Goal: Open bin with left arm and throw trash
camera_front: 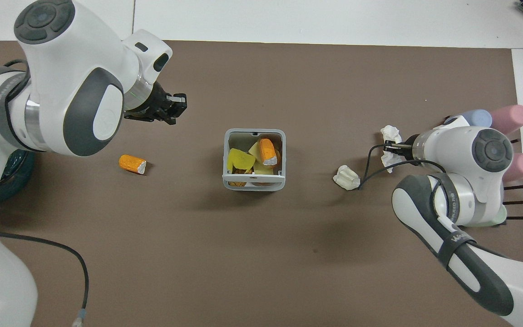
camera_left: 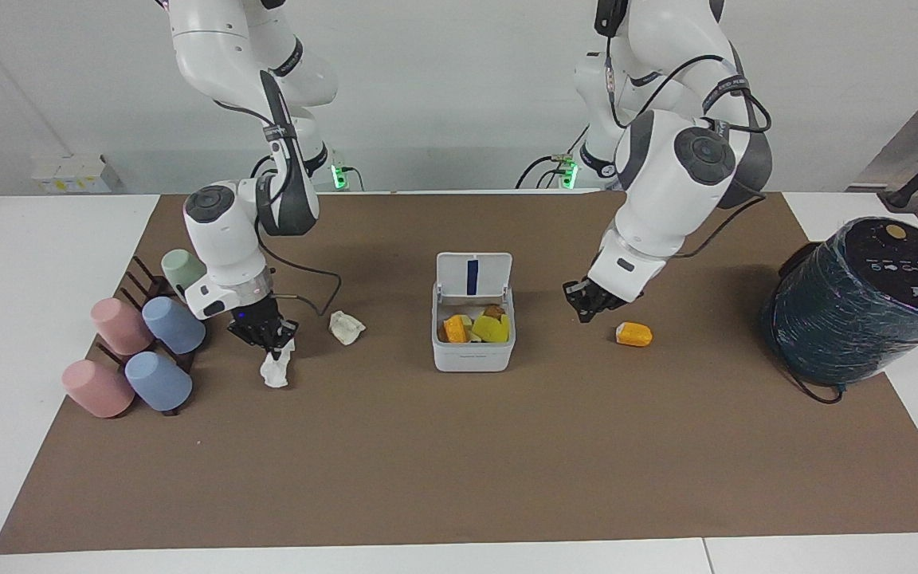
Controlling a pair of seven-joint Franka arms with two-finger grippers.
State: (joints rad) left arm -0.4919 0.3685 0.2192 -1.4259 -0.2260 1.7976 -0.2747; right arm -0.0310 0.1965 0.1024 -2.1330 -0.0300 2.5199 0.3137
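Facing view: the bin [camera_left: 473, 351] stands mid-table with its lid [camera_left: 472, 276] tipped up toward the robots, and orange and yellow scraps show inside. The right gripper [camera_left: 273, 341] has its jaws pinched shut on the top of the tissue [camera_left: 274, 369], whose lower end looks to be at the table, beside the cups [camera_left: 158, 351]. The wad [camera_left: 345, 327] lies between the tissue and the bin, nearer to the robots than the tissue. The left gripper [camera_left: 589, 300] hangs well above the table between the bin and the orange lump [camera_left: 633, 334]; I cannot tell how far its jaws are parted, and it holds nothing.

The pinch looks to take only the tissue's upper folds, so the paper could slip out during a quick swing to the bin. The bin is already well filled, so a tissue dropped off centre might catch on the rim or the raised lid and fall to the table. The lid stands with no gripper on it; a knock from either arm could close it. The left arm is close to the bin, so both arms could crowd each other there.
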